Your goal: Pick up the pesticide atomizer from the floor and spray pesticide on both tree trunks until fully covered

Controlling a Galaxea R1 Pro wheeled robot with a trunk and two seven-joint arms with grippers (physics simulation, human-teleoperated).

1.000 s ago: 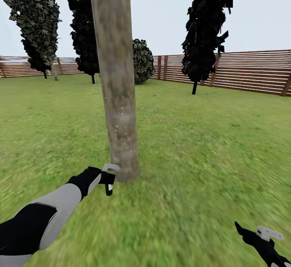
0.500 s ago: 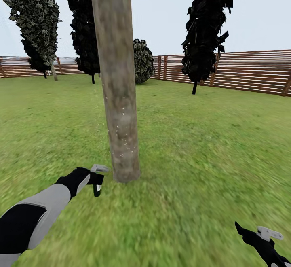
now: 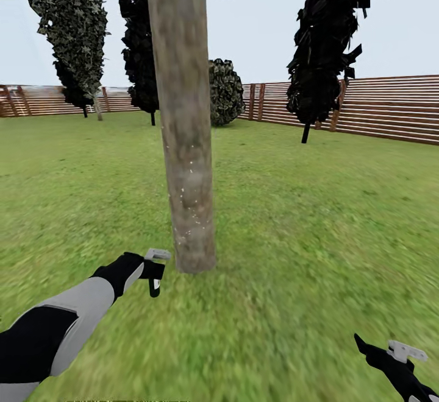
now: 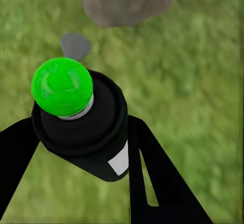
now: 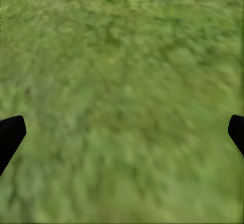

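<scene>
Since the earlier frames the whole head view has slid a little to the right, which is the camera turning, and the left gripper [image 3: 155, 271] is still close to the foot of the trunk.

Green lawn [image 3: 317, 219] runs back to a brown slat fence [image 3: 390, 108], with dark narrow trees [image 3: 326, 42] standing before it. One thick mottled grey-brown tree trunk [image 3: 186, 122] rises just ahead of the left arm and is speckled with small pale dots. The left gripper, low beside the trunk's base, is clamped on the pesticide atomizer [image 4: 84, 124], a dark canister. Its round tip shows bright green in the left wrist view, pointing toward the trunk's foot [image 4: 127, 0]. A small grey patch on the grass nearby may be spray, though it is too blurred to say. The right gripper [image 3: 399, 359] hangs low at the lawn's near right corner, fingers [image 5: 10, 137] spread wide over bare grass.
</scene>
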